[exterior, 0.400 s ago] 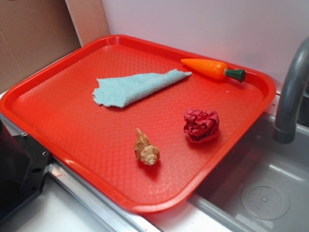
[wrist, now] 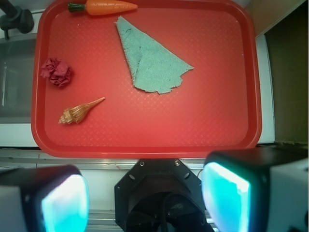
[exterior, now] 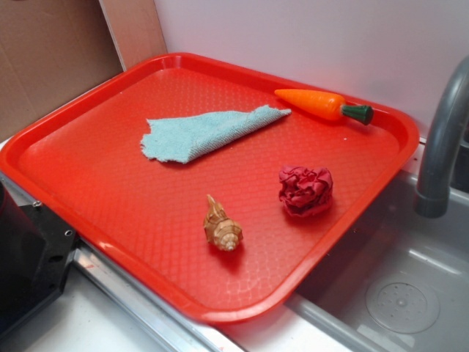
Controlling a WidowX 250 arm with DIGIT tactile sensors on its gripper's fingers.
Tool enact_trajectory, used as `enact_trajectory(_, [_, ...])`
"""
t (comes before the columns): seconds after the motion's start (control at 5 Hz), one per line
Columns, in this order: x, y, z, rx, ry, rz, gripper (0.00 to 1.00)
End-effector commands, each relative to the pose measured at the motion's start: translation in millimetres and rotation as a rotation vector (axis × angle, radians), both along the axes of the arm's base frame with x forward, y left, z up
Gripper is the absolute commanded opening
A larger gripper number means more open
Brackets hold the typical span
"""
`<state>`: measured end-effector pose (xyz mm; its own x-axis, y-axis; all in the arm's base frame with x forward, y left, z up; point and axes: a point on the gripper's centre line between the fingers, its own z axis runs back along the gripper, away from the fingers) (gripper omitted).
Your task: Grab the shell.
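One shell lies on its side on the red tray, toward the near right part, its pointed tip aimed at the far side and touching nothing else. Just to its right and slightly farther back sits a crumpled dark red paper ball. A folded teal cloth is spread farther back toward the left, its tip close to an orange toy carrot by the far rim. Well short of the tray's near edge, the tool is spread wide, pinching nothing.
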<state>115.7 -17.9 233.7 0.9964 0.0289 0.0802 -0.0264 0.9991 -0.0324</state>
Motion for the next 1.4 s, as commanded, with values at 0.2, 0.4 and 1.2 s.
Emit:
enact_trajectory(0.2, [2, -22, -19, -0.091, 0.054, 0.429, 1.0])
enact_trajectory(0.4, [7, -44, -42, -0.076, 0.08, 0.633, 1.0])
enact_trajectory(1.2, [51, -124, -173, 0.054, -0.03, 0.823, 1.0])
